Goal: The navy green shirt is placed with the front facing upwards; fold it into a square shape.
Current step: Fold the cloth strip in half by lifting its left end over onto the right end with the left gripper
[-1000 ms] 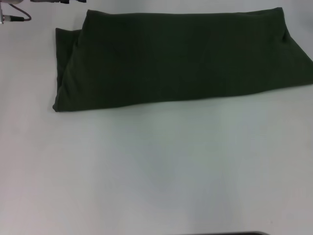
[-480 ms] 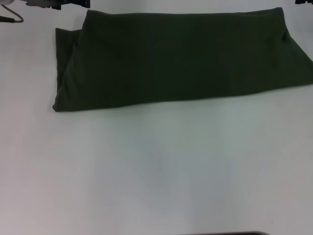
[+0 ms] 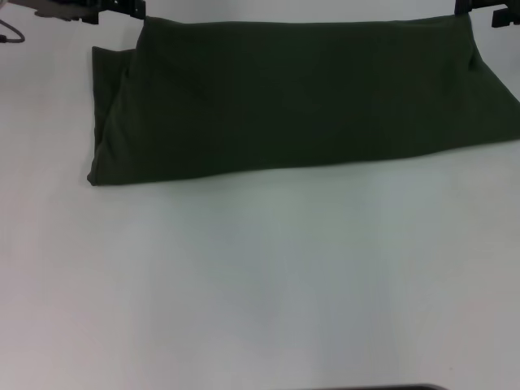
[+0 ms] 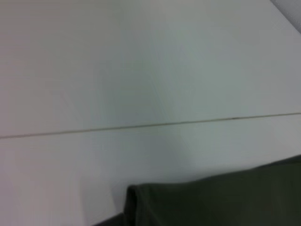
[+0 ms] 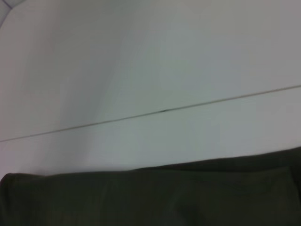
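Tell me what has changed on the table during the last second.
Both grippers have come into the head view at the far edge: the left gripper near the far left corner of the folded green shirt, the right gripper near its far right corner. Neither visibly holds it. The shirt has not moved.

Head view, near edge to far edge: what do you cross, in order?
Bare white table → folded shirt lying as a long band → the two grippers at the far edge, left gripper by the shirt's far left corner, right gripper by its far right corner.
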Controlling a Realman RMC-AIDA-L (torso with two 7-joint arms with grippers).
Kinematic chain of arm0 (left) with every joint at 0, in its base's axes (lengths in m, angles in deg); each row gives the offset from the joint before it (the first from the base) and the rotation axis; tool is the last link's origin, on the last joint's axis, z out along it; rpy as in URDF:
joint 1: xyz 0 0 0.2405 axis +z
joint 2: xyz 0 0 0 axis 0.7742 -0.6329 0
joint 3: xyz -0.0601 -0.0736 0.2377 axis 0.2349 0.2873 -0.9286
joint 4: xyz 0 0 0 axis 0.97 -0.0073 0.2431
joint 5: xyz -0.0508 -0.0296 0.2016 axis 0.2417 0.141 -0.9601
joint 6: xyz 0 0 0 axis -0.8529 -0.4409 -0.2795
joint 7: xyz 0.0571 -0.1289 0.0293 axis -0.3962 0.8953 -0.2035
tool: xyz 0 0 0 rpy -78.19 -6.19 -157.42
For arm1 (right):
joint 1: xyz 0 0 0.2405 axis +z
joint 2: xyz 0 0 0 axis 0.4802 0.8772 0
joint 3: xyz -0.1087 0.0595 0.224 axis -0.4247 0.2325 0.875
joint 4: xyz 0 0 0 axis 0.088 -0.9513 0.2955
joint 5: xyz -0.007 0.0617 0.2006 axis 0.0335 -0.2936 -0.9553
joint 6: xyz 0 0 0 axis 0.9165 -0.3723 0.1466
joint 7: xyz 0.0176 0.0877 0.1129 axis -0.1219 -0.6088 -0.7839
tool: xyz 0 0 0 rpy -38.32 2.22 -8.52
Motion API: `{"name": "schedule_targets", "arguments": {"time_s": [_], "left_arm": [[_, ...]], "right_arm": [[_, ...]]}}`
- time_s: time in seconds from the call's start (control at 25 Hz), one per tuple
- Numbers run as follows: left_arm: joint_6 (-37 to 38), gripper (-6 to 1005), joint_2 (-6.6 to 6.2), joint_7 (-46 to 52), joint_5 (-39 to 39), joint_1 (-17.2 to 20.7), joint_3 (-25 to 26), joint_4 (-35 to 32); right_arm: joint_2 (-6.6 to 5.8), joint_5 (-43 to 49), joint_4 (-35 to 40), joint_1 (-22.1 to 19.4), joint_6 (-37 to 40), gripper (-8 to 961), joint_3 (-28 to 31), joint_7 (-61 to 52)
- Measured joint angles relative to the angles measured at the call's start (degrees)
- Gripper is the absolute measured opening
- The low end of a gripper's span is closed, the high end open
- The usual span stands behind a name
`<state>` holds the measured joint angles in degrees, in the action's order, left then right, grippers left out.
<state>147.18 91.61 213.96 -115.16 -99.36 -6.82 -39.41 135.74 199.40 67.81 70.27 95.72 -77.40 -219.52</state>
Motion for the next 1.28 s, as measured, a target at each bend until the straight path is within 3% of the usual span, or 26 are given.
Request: {"name": "schedule_targets", "arguments": {"time_s": [0.16,0.32,0.68,0.84,1.04,1.28], "left_arm": [[3.89,872,-0.12,-0.11,0.00,0.28,1.99,-0.53],[9.29,872,-1.29,0.05,-0.24,0.56,2.77,-0.29],[17.86,873,-6.86,6.74,-0.09,2.41,3.26,3.80],[19.26,873,-8.60,7.09,-0.33,2.40,4.22,8.40],[18.85,871,-8.95,7.04,-0.39,2.31,3.84,12.06],[16.31,865,-7.67,6.89,-0.57,2.91,3.63,15.61]], "right_arm": [[-0.10,-0.04,0.02,-0.38,1.99,864,0.41,0.43],[-0.10,-0.07,0.06,-0.74,6.71,860,0.47,1.25],[0.41,-0.17,3.57,-3.43,11.78,856,2.22,1.95],[0.65,-0.19,4.09,-4.01,12.12,857,3.82,2.49],[0.98,-1.52,4.25,-4.30,11.83,857,4.26,3.35],[1.45,-3.79,3.99,-4.63,11.30,857,4.47,4.59]]}}
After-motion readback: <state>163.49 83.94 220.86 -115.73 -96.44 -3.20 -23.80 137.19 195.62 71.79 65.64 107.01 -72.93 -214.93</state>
